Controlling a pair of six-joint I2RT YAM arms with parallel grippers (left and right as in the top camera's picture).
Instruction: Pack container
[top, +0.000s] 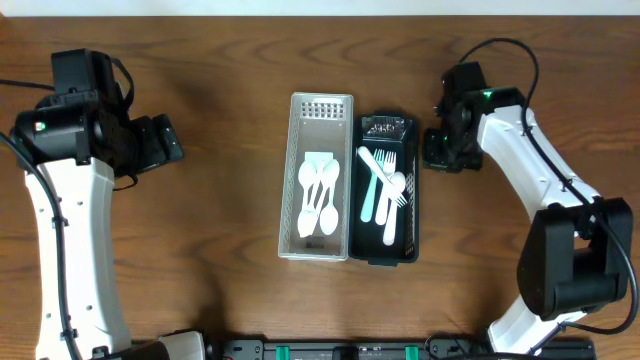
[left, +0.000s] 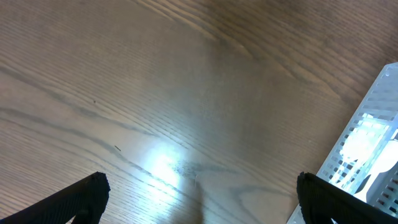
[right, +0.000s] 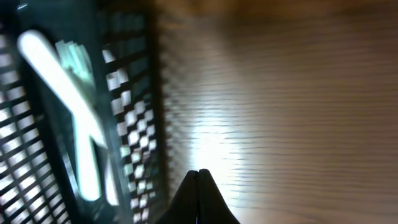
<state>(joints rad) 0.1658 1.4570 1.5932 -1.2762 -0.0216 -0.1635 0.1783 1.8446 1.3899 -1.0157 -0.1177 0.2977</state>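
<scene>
A white slotted container (top: 295, 200) holds several white spoons (top: 318, 195) at the table's middle. A black slotted container (top: 410, 215) beside it on the right holds white and mint forks (top: 385, 185). My left gripper (left: 199, 199) is open and empty over bare wood to the left of the white container (left: 364, 143). My right gripper (right: 199, 186) is shut and empty, just right of the black container's wall (right: 134, 124); in the overhead view it (top: 440, 150) is at that container's upper right corner. The right wrist view is blurred.
The wooden table (top: 200, 280) spreads around both containers. The arm bases stand at the front left and front right.
</scene>
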